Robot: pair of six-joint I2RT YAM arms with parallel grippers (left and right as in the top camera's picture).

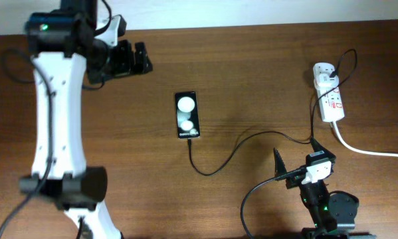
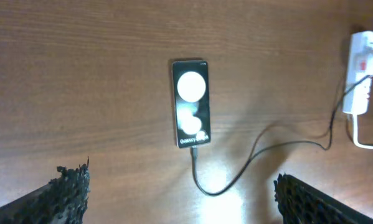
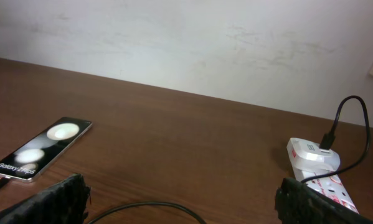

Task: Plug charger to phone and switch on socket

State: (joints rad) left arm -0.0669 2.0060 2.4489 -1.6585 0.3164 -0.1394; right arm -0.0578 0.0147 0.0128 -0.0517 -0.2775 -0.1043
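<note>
The table (image 1: 252, 79) is brown wood, finely grained, with a soft sheen. The phone (image 1: 187, 115) is glossy black, mirroring lights; the socket (image 1: 329, 96) is smooth white plastic, the charger (image 1: 273, 133) matt black. The wall (image 3: 205, 43) is matt white, lightly scuffed.

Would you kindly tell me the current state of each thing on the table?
phone: lying flat, screen up.
charger: appears plugged into the phone; other end in the socket.
socket: holding the charger's plug; switch position unreadable.
left hand: open, empty.
right hand: open, empty.
</note>
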